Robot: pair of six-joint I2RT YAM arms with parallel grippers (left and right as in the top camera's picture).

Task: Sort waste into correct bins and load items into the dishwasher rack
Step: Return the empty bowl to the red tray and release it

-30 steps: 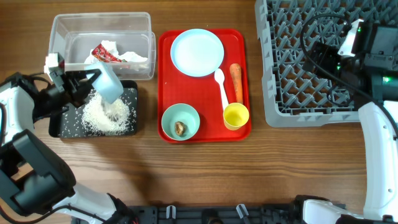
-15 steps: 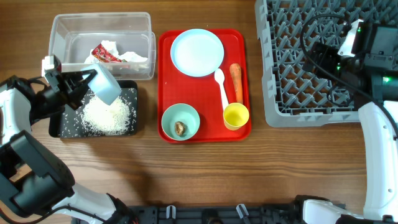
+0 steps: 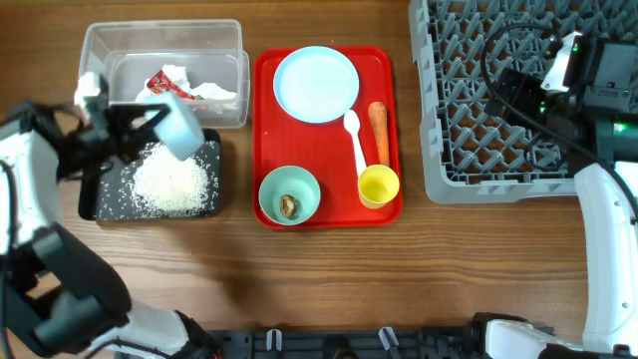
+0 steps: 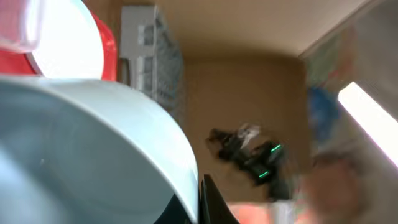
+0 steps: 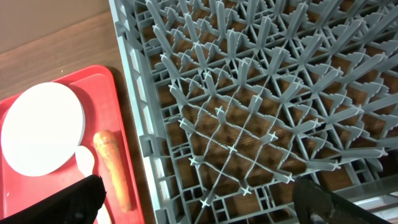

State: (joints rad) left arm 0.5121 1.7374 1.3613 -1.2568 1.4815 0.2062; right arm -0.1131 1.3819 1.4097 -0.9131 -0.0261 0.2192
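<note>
The left gripper is clamped tight on the rim of a small pale blue bowl. It holds the bowl tipped on its side in the air, above the far end of the black tray and just beside the clear tub. In the left wrist view the bowl's rim fills the lower left, close and blurred.

A heap of rice lies in the black tray, near the table's left edge. The tub sits toward the table's far left corner and holds a crumpled napkin with a red wrapper.

A red tray sits mid-table. It carries:
- a plate at its far end
- a spoon and a carrot side by side along its right side
- a yellow cup in its near right corner
- a second bowl in its near left corner, with a brown lump inside

A grey rack fills the table's far right corner. The right gripper hangs above the rack, with its jaws spread wide and nothing between them.
</note>
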